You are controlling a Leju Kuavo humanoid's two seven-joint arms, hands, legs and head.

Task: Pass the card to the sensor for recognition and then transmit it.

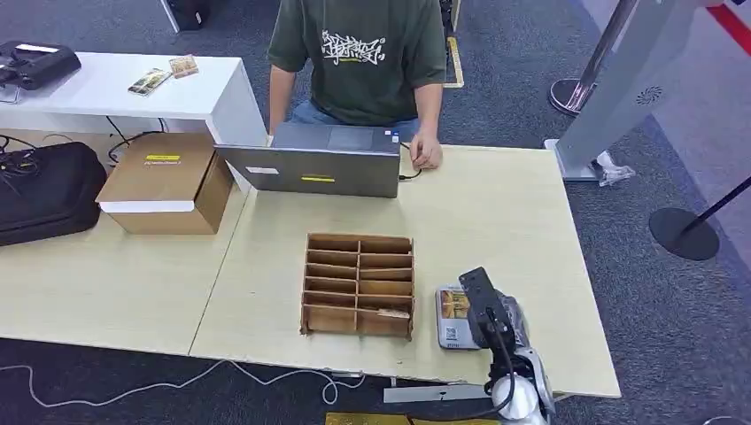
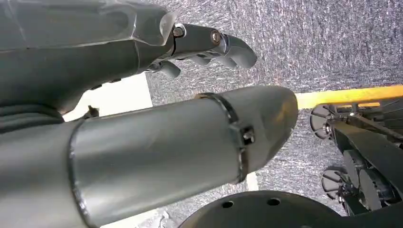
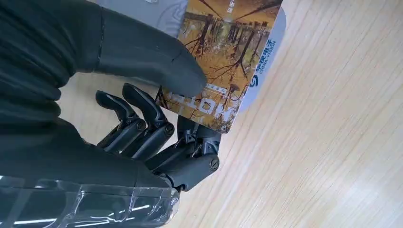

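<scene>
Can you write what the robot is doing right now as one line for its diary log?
right hand: pinches card over grey sensor | left hand: hangs above carpet, holds nothing | wooden organizer: beside sensor

right hand [image 3: 157, 118] up close, fat grey thumb pressed on top of a card [image 3: 223, 61] with an orange-brown tree picture, darker fingers [image 3: 142, 121] curled under its edge, card sitting over the grey-white sensor [image 3: 268, 61], pale wood table [image 3: 332, 142] underneath
</scene>
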